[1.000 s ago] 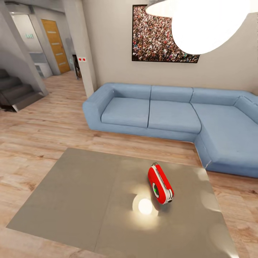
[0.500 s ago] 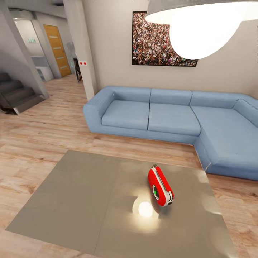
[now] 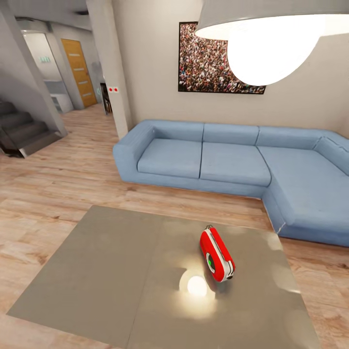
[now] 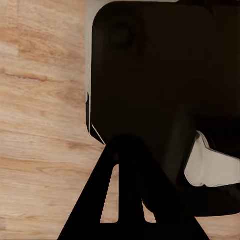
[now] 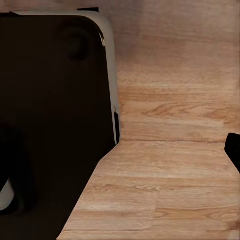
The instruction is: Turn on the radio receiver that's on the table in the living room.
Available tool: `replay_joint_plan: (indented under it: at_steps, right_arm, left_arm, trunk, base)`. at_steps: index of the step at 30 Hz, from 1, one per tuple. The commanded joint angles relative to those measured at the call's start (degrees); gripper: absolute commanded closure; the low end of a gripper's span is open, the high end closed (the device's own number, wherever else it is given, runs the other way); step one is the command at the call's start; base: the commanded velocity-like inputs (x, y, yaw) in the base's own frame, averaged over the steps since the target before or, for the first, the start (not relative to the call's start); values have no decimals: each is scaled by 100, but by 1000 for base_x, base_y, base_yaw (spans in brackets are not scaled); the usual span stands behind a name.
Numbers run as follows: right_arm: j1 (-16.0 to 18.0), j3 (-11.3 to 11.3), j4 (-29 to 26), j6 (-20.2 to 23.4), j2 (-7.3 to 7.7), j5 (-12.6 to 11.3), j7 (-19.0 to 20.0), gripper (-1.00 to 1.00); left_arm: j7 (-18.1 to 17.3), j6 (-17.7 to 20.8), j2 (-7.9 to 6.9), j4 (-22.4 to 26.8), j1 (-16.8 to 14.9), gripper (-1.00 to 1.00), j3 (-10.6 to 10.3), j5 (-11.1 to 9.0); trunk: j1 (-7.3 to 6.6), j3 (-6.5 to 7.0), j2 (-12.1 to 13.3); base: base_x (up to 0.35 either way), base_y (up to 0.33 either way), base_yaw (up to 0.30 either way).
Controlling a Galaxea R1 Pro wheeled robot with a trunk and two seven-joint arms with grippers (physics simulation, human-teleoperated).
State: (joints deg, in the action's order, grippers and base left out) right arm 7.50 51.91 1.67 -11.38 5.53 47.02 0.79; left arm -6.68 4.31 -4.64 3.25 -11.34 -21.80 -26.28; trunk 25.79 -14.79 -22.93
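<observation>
Head view is showing the red radio [image 3: 217, 255] lying on the grey table [image 3: 106, 271] before the blue sofa [image 3: 232, 160] on wood flooring [image 3: 53, 184], on or off I cannot tell, while both pincers' states are staying unreadable from the wrist views.

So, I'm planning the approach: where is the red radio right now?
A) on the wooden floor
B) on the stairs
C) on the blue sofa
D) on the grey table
D: the red radio rests on the grey table, in front of the blue sofa.
</observation>
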Motion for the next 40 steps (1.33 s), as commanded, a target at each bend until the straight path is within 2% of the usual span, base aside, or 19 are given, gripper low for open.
replay_joint_plan:
  at_steps: [1,6,13,40]
  right_arm:
    - [1,-1,0,5,2,0,0,-100]
    - [2,-10,-7,54,33,31,0,-100]
    - [1,-10,-17,72,-21,41,0,-100]
    - [3,-15,-18,74,-25,36,0,-100]
  left_arm:
    - [0,0,0,0,0,100,0,0]
    - [0,0,-1,0,0,100,0,0]
    - [0,0,-1,0,0,100,0,0]
    - [0,0,-1,0,0,100,0,0]
  trunk:
    - [0,1,0]
    - [0,3,0]
    - [0,3,0]
    - [0,3,0]
  base:
    - [0,0,0]
    - [0,0,0]
    - [0,0,0]
    - [0,0,0]
